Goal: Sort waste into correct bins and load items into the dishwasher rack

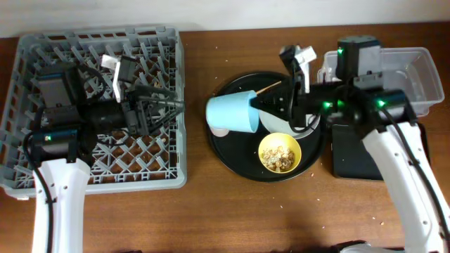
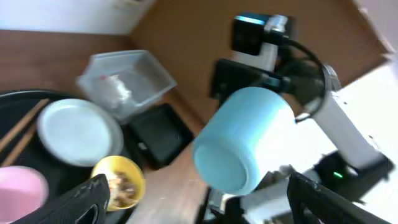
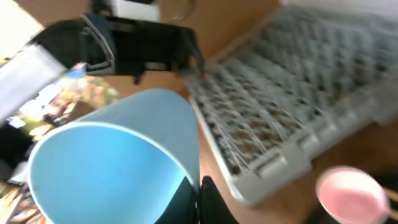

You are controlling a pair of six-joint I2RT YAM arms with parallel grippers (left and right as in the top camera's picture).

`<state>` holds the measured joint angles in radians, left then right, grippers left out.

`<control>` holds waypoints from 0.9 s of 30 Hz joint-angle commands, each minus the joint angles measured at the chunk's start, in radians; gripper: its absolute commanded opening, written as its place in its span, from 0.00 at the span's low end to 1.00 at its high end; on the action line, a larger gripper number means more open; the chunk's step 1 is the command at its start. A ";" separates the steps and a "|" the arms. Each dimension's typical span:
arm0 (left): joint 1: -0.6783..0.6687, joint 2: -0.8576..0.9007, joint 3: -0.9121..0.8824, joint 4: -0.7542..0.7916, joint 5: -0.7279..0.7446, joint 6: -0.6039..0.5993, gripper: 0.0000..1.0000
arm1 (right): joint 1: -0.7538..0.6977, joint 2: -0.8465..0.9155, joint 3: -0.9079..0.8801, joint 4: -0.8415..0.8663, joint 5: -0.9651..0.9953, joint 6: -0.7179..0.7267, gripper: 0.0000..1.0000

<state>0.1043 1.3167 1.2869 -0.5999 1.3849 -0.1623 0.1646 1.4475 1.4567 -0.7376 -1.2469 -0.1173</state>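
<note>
My right gripper (image 1: pixel 265 111) (image 3: pixel 199 202) is shut on the rim of the light-blue cup (image 1: pixel 232 112) (image 3: pixel 118 162) (image 2: pixel 245 140) and holds it on its side above the left edge of the round black tray (image 1: pixel 232 158). The yellow bowl (image 1: pixel 280 153) (image 2: pixel 121 180) with crumbs, the plate (image 2: pixel 78 130), the chopsticks (image 1: pixel 271 86) and the pink cup (image 3: pixel 351 190) (image 2: pixel 22 193) sit on that tray. My left gripper (image 1: pixel 165 109) (image 2: pixel 205 208) is open and empty over the dishwasher rack (image 1: pixel 162 176) (image 3: pixel 298 106), pointing at the cup.
The clear tub (image 1: pixel 422 77) (image 2: pixel 124 78) with crumpled white paper (image 2: pixel 112 87) stands at the far right. The shallow black tray (image 1: pixel 355 151) (image 2: pixel 158 134) lies in front of it. Crumbs are scattered on the wooden table (image 1: pixel 211 211).
</note>
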 commanded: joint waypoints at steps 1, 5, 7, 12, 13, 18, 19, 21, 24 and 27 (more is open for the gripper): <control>-0.062 -0.014 0.013 0.006 0.123 -0.009 0.91 | 0.066 0.026 0.006 0.089 -0.163 -0.020 0.04; -0.178 -0.014 0.013 0.009 0.163 -0.009 0.81 | 0.137 0.030 0.006 0.286 -0.014 0.186 0.04; -0.185 -0.014 0.013 0.009 0.164 -0.009 0.69 | 0.155 0.032 0.006 0.293 0.007 0.186 0.04; -0.164 -0.014 0.013 0.008 0.074 -0.009 0.54 | 0.159 0.032 0.006 0.288 0.031 0.186 0.45; -0.124 -0.018 0.013 -0.016 -0.055 -0.009 0.53 | 0.134 0.032 0.006 0.233 0.112 0.186 0.56; 0.157 -0.080 0.013 -0.420 -0.964 -0.009 0.52 | -0.001 0.031 0.006 -0.117 0.426 0.186 0.63; 0.200 -0.076 0.013 -0.473 -1.131 -0.026 0.52 | 0.001 0.031 0.006 -0.161 0.471 0.185 0.63; 0.269 -0.042 0.010 -0.536 -1.398 -0.116 0.52 | 0.001 0.031 0.006 -0.233 0.555 0.185 0.64; 0.351 0.115 0.010 -0.497 -1.376 -0.130 0.53 | 0.001 0.031 0.006 -0.262 0.605 0.185 0.64; 0.357 0.272 0.010 -0.431 -1.337 -0.130 0.53 | 0.001 0.031 0.006 -0.265 0.605 0.185 0.64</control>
<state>0.4580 1.5043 1.2934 -1.0626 0.0422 -0.2787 0.1642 1.4807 1.4567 -1.0008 -0.6582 0.0746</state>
